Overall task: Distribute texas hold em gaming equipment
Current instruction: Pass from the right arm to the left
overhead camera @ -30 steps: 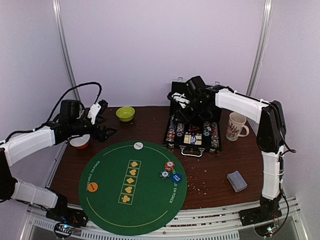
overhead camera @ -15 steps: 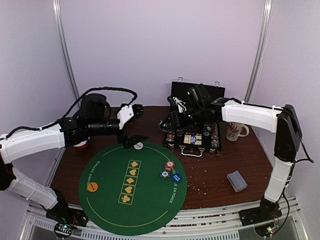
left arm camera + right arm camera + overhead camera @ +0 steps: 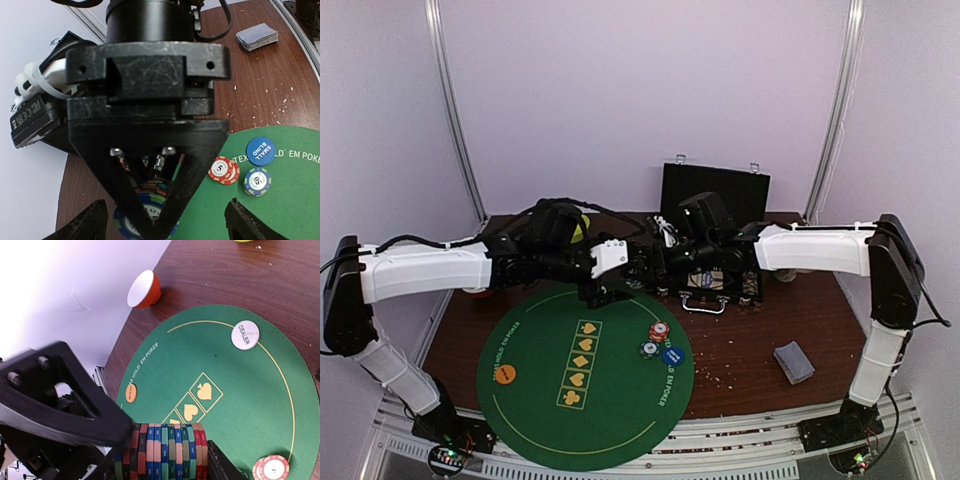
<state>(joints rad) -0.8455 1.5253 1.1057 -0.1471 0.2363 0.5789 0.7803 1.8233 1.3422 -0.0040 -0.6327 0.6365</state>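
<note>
Clasping stacked poker chips (image 3: 162, 450) in right fingers (image 3: 225, 467), left fingers (image 3: 87, 225) spread wide, seemingly flanking them

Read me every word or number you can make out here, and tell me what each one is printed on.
"SMALL BLIND": on the blue disc.
"DEALER": on the white disc.
"HOLD 'EM POKER": along the edge of the green mat; the word before it is partly cut off.
"5": apparently, on the red chip.
Orange disc: it has print, but too small to read.
</note>
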